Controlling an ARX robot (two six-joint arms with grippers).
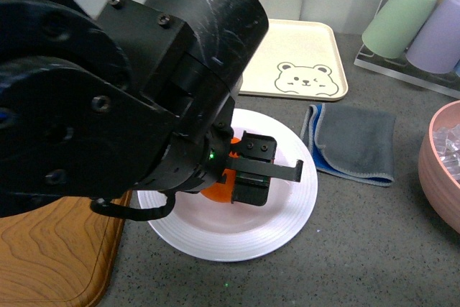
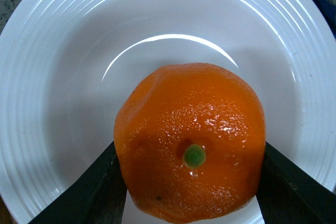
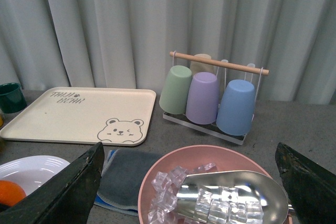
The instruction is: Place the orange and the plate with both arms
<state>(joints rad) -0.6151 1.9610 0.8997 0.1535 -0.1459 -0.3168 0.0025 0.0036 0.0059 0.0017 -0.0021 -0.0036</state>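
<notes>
1. The orange sits over the well of the plate, stem nub facing the left wrist camera. I cannot tell whether it touches the plate.
2. The left gripper is clenched on the orange, with one dark finger pressed against each side of the fruit.
3. In the front view the left arm hides most of the orange, and only slivers show beside the gripper.
4. The plate stands on the grey table, with a wooden board just beside it on the robot's left.
5. A grey cloth lies near the plate on its right, and a cream bear tray lies behind it.
6. The right gripper is spread wide and grips nothing, above a pink bowl of ice with a metal scoop.
7. Upturned cups hang on a rack behind the bowl.
</notes>
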